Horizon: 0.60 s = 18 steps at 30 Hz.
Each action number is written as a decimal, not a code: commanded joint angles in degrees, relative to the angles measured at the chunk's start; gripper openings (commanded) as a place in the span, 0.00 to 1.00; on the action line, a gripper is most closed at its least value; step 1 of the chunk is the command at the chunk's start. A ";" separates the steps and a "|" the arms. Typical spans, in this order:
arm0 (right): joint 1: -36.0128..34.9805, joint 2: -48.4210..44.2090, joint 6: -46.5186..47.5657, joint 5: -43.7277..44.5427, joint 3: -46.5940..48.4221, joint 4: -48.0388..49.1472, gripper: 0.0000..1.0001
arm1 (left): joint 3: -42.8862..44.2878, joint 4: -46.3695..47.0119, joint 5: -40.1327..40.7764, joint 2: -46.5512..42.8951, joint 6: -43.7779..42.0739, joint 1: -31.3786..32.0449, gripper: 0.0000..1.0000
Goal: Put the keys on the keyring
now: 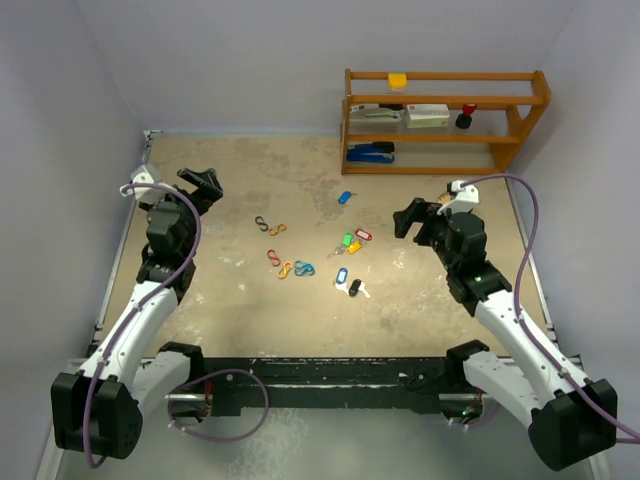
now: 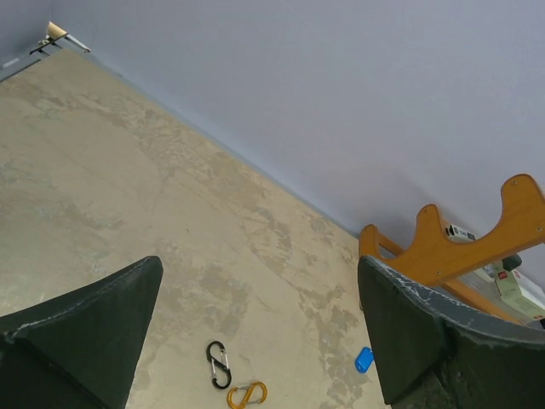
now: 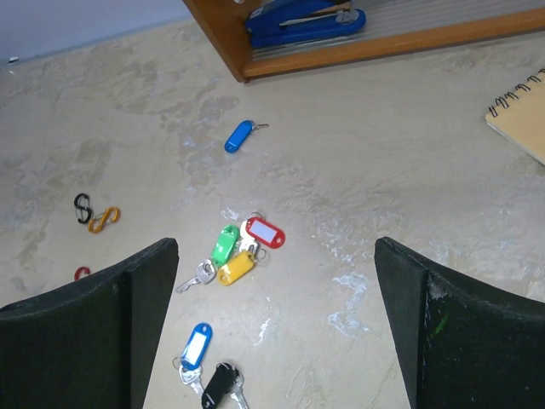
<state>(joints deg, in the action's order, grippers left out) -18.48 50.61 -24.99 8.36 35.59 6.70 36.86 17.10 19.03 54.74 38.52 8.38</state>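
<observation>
Several keys with plastic tags lie mid-table: a green (image 1: 347,240), red (image 1: 363,235) and yellow (image 1: 353,247) cluster, a blue-tagged key (image 1: 341,275) beside a black-tagged one (image 1: 354,288), and a lone blue tag (image 1: 345,197) farther back. Figure-eight clips lie to their left: black (image 1: 262,223), orange (image 1: 277,229), red (image 1: 273,257), orange (image 1: 285,269) and blue (image 1: 304,268). My left gripper (image 1: 205,185) is open and empty, raised at the far left. My right gripper (image 1: 408,217) is open and empty, right of the keys. The right wrist view shows the cluster (image 3: 236,267) between its fingers.
A wooden shelf (image 1: 440,120) stands at the back right with a blue stapler (image 1: 370,152) and small boxes on it. A spiral notebook (image 3: 519,119) lies at the right. Walls close in the table on the left, right and back.
</observation>
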 commanded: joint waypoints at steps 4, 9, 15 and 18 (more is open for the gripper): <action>-0.06 -1.85 -0.58 -2.54 -0.18 2.53 1.00 | 1.17 1.39 -0.81 -1.31 1.51 0.06 0.93; -0.06 -3.09 -0.56 -1.93 -0.75 2.68 1.00 | 0.10 2.72 -4.18 -2.96 1.66 0.06 0.94; -0.06 -2.47 -0.58 -2.20 -0.52 2.54 1.00 | 1.18 -1.03 -2.47 -2.68 3.32 0.06 0.97; -0.07 -1.47 -0.54 -2.37 0.05 2.22 1.00 | 3.15 -3.42 -2.90 -0.58 1.86 0.06 0.96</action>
<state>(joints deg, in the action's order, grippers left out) -18.48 48.51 -25.12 6.44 35.07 7.18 36.32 16.38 16.67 52.29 40.97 8.38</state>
